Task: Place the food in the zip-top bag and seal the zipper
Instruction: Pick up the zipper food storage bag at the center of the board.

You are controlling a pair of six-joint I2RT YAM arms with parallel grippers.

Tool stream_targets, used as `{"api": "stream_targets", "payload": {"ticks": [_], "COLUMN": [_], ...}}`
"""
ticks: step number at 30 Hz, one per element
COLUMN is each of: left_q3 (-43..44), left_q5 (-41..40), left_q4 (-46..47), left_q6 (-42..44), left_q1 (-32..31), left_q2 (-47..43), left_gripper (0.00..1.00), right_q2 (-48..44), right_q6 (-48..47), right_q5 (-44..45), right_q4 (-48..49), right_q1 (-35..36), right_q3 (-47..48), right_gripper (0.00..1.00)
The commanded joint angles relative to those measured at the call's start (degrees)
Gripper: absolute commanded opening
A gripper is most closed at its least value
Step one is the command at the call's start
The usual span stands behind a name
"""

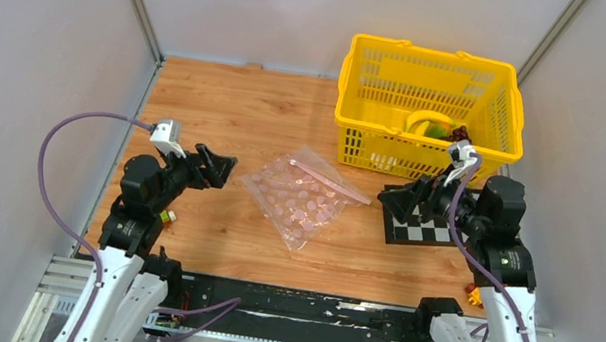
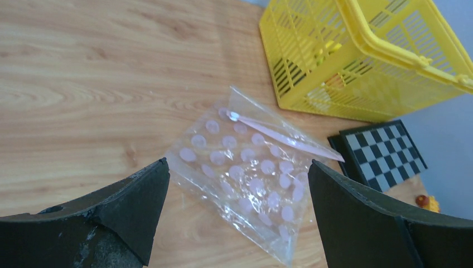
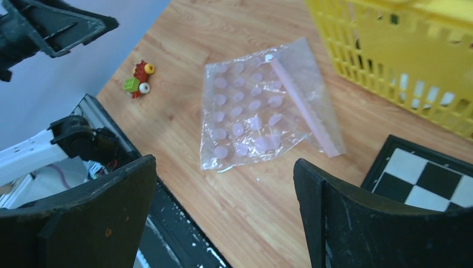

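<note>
The clear, floppy, pink-dotted plastic zip-top bag [image 1: 303, 199] lies flat on the wooden table [image 1: 229, 99] between the 2 arms; its pale pink zipper [image 1: 330, 181] faces the yellow mesh basket [image 1: 373, 149]; the plastic toy food [image 1: 428, 119], a yellow banana showing, sits inside that basket; the left gripper [image 2: 237, 173] and right gripper [image 3: 224, 163] both gape wide, holding nothing.

— What is everything sitting on?
— A wooden table [image 1: 228, 108] with a light plank grain.
— And what lies on it?
— A clear bag [image 1: 303, 199] with pink dots lies flat near the middle, its pink strip [image 1: 329, 180] on the side toward the basket. The yellow basket [image 1: 390, 152] stands at the far right. A checkered board [image 1: 424, 232] lies flat in front of it, right of the bag and apart from it.
— Anything small?
— Little toy pieces [image 3: 139, 80], red, green and yellow, sit by the left edge. An orange toy [image 1: 474, 293] sits near the right front corner.
</note>
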Motion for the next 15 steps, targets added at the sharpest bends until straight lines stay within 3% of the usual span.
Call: {"api": "stream_targets", "payload": {"ticks": [1,8,12,15], "left_q3": [-2.3,-5.6,-6.1,-6.3], "left_q5": [6.3,8.6,3.4,-0.7], "left_q4": [1.7,-0.7,-3.7,-4.6], "left_q6": [-6.3,-8.0,-6.5,-6.0], "left_q1": [0.3,-0.2,-6.0,-10.7], "left_q2": [-1.2,-0.4,1.9,3.3], "left_gripper": [1.00,1.00,1.00,1.00], "right_q2": [-1.1,0.5,5.3,10.2], "right_q6": [-1.0,1.2,4.4,5.1], "right_q5": [-2.1,9.9,20.2,25.5], "right_q4": [-1.7,-3.8,3.3,12.8], "right_q1": [2.3,10.4,19.0,21.1], "right_q3": [-0.9,-7.7,-12.2,-14.8], "right_gripper": [0.89,0.81,0.81,0.82]}}
